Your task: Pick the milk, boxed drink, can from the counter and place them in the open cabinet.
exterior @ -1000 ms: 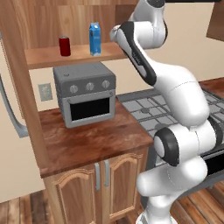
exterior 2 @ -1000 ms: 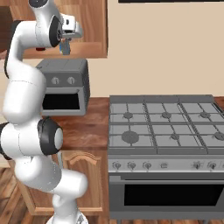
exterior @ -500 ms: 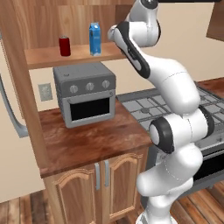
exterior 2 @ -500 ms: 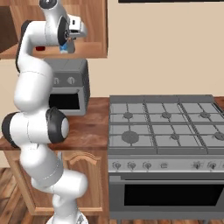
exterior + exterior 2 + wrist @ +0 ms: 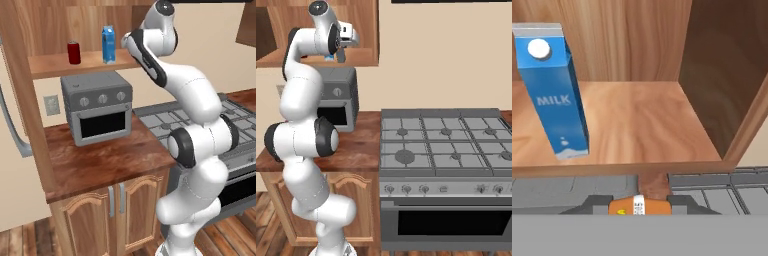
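The blue milk carton stands upright on the wooden shelf of the cabinet, left of the middle. In the left base view the milk has the red can to its left on the same shelf. My gripper is shut on the yellow-orange boxed drink, which shows between the finger tips just in front of the shelf's front edge. In the right base view the gripper hangs high, over the toaster oven and level with the shelf. The counter lies below.
A grey toaster oven sits on the counter under the shelf. A white fridge with its grey bar handle stands at the left. A gas stove adjoins the counter on the right. The cabinet's right wall bounds the shelf.
The arm's upper links have turned and risen, and the hand with the boxed drink has shifted a little before the shelf. Milk and can have stayed put.
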{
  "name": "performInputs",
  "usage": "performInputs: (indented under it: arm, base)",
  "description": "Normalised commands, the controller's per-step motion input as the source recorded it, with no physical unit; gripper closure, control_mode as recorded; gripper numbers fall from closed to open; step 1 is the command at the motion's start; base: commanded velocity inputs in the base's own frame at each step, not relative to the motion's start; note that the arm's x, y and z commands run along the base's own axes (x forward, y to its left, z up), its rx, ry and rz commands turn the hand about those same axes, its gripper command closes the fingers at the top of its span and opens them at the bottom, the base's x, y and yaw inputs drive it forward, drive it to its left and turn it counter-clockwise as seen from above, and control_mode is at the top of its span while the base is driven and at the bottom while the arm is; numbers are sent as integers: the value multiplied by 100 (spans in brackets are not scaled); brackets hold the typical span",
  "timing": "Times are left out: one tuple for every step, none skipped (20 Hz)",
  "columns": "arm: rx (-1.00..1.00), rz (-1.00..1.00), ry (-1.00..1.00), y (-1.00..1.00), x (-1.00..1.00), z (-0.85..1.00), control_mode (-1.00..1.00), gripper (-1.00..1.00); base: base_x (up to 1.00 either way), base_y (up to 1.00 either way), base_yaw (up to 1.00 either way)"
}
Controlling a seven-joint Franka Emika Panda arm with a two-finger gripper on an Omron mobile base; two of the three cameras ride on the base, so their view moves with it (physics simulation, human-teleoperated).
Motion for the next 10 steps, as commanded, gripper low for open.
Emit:
performInputs:
  arm:
    - [0, 0, 0, 0, 32, -2, -100, 100]
    - [0, 0, 0, 0, 39, -2, -100, 100]
    - [-1, 0, 0, 0, 42, -5, -100, 100]
    - [-2, 0, 0, 0, 42, -6, -100, 100]
    - [-4, 0, 0, 0, 42, -10, -100, 100]
    - [-3, 0, 0, 0, 39, -8, -100, 100]
    - [-3, 0, 0, 0, 39, -7, -100, 100]
    - [-2, 0, 0, 0, 41, -5, -100, 100]
    - [-2, 0, 0, 0, 40, -5, -100, 100]
    - [0, 0, 0, 0, 41, 0, -100, 100]
  base:
    - [0, 0, 0]
    - [0, 0, 0]
    - [0, 0, 0]
    - [0, 0, 0]
    - [0, 0, 0]
    - [0, 0, 0]
    - [0, 0, 0]
    - [0, 0, 0]
    - [0, 0, 0]
    - [0, 0, 0]
